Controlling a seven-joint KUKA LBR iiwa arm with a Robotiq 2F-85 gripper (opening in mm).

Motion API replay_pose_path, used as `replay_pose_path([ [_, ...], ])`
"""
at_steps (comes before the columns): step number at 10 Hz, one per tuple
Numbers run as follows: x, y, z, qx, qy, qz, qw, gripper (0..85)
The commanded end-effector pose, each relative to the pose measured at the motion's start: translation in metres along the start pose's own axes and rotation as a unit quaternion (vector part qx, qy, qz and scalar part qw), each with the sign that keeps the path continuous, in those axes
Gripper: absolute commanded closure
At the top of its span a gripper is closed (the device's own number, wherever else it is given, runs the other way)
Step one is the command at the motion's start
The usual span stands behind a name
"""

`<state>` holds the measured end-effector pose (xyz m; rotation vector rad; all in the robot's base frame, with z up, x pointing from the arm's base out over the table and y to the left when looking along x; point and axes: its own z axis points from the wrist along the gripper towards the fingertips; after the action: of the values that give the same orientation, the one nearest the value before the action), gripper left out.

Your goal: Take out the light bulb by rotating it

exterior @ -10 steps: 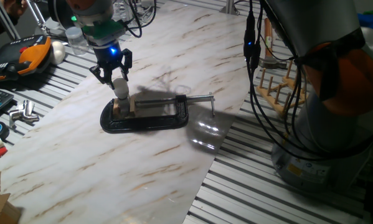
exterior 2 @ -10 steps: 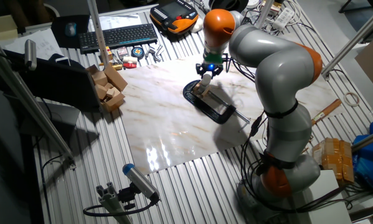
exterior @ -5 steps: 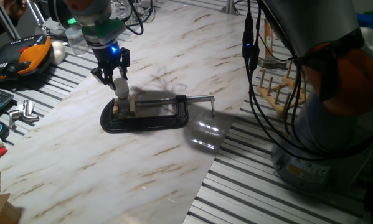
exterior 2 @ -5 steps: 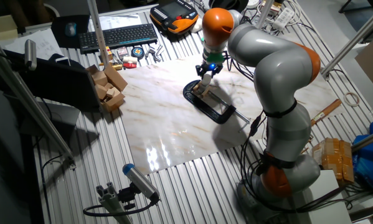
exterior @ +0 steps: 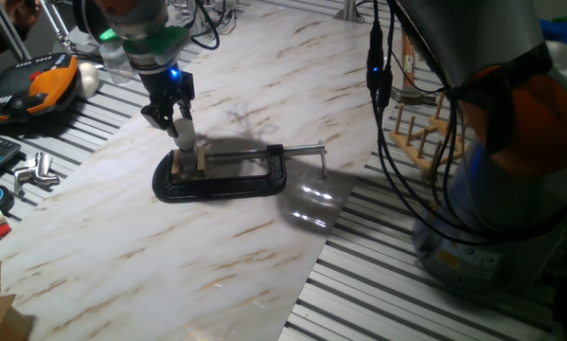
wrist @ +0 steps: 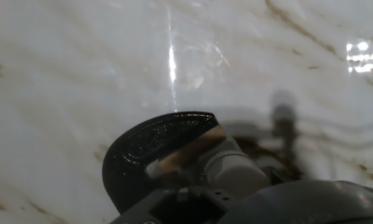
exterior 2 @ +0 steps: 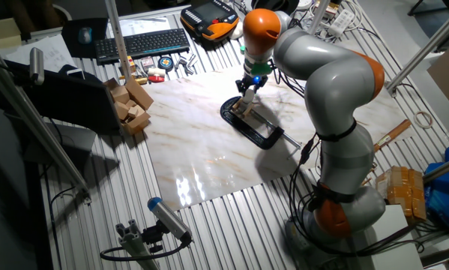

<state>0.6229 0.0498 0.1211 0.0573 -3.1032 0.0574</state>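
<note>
The light bulb [exterior: 185, 138], small and white, stands upright in a holder between wooden blocks clamped in a black C-clamp [exterior: 228, 178] on the marble board. My gripper [exterior: 176, 121] comes down from above, its dark fingers closed around the bulb's top. From the other fixed view the gripper [exterior 2: 247, 88] sits over the bulb [exterior 2: 248, 97] at the clamp's [exterior 2: 255, 126] far end. The hand view shows a white part with a ribbed collar [wrist: 236, 169], which I take for the bulb, beside the clamp's curved end [wrist: 150, 152]; the fingertips are hidden there.
The clamp's screw handle [exterior: 307, 149] sticks out to the right. An orange-black pendant [exterior: 44, 83] and a white egg-shaped ball [exterior: 89, 78] lie at back left. A wooden peg rack [exterior: 420, 133] and hanging cables [exterior: 382, 90] are on the right. Wooden blocks [exterior 2: 131, 105] sit beside the board.
The hand has turned about its vertical axis while staying over the bulb, so the fingers now appear closer together in the fixed views. The clamp has not moved.
</note>
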Motion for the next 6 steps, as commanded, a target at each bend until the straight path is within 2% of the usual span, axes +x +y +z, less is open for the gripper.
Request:
replay_pose_path([
  [1,0.0002,-0.0001,0.0002,0.001,-0.001,-0.014,0.9999,85.0],
  [4,0.0002,-0.0001,0.0003,-0.005,0.003,-0.056,0.9984,85.0],
  [6,0.0003,-0.0001,0.0006,-0.004,-0.001,-0.077,0.997,85.0],
])
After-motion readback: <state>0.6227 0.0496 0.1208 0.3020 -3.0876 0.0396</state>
